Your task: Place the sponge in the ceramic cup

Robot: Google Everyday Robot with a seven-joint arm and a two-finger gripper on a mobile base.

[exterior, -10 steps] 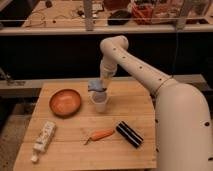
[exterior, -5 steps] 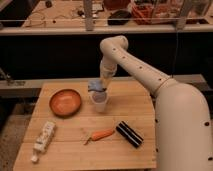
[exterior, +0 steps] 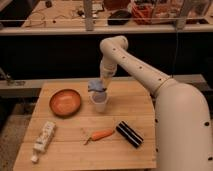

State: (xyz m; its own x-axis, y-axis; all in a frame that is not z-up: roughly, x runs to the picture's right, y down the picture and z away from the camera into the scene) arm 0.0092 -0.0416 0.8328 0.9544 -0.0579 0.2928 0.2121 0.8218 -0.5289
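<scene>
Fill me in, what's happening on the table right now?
The robot's arm reaches over the wooden table, its hand just above the white ceramic cup. The blue-grey sponge sits at the cup's mouth right under the hand, not down inside. An orange bowl is beside the cup; a carrot and a black striped block lie nearer the front edge.

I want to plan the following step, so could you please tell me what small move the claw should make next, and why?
Probably lower the claw a little, straight down: the sponge at its tip sits just above the mouth of the ceramic cup, not yet inside, and the orange bowl stands apart to the side.
</scene>
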